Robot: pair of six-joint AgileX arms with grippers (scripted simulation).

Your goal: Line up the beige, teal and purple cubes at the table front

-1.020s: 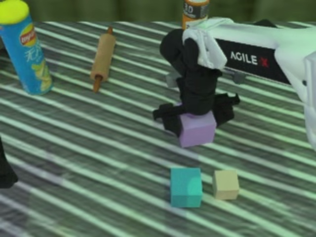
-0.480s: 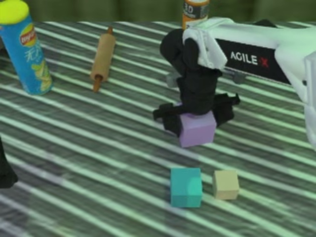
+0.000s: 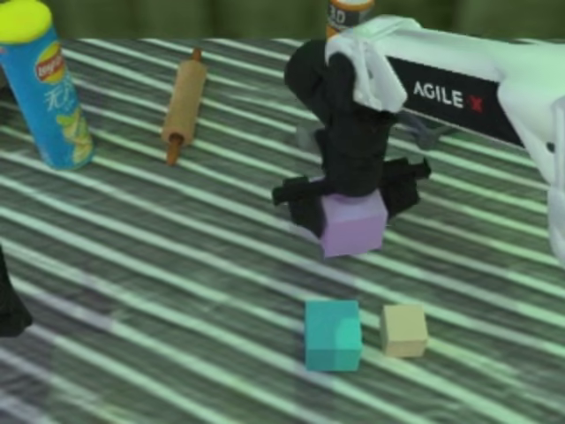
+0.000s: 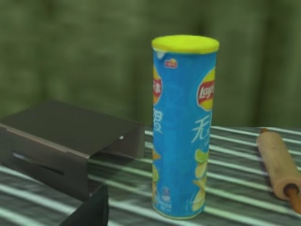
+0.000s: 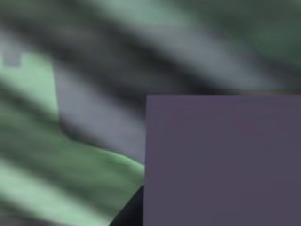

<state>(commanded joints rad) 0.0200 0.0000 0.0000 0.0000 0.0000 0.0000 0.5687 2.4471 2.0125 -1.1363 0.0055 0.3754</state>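
My right gripper (image 3: pixel 351 205) is shut on the lilac-purple cube (image 3: pixel 353 226), gripping it from above at the table's middle, a little off the striped tabletop (image 3: pixel 177 265). In the right wrist view the purple cube (image 5: pixel 221 160) fills the near corner. The teal cube (image 3: pixel 333 336) sits at the table front, with the small beige cube (image 3: pixel 404 330) just to its right, a narrow gap between them. Both lie in front of the held cube. My left gripper (image 3: pixel 9 309) stays parked at the left edge, with nothing in it.
A blue chips can (image 3: pixel 40 84) with a yellow lid stands at the back left, also close by in the left wrist view (image 4: pixel 183 127). A wooden rolling pin (image 3: pixel 183 102) lies to its right. An orange bottle (image 3: pixel 349 18) stands at the back. A dark open-sided box sits beside the can.
My right gripper has risen slightly with the purple cube, which now hangs just off the table. The teal and beige cubes have not moved.
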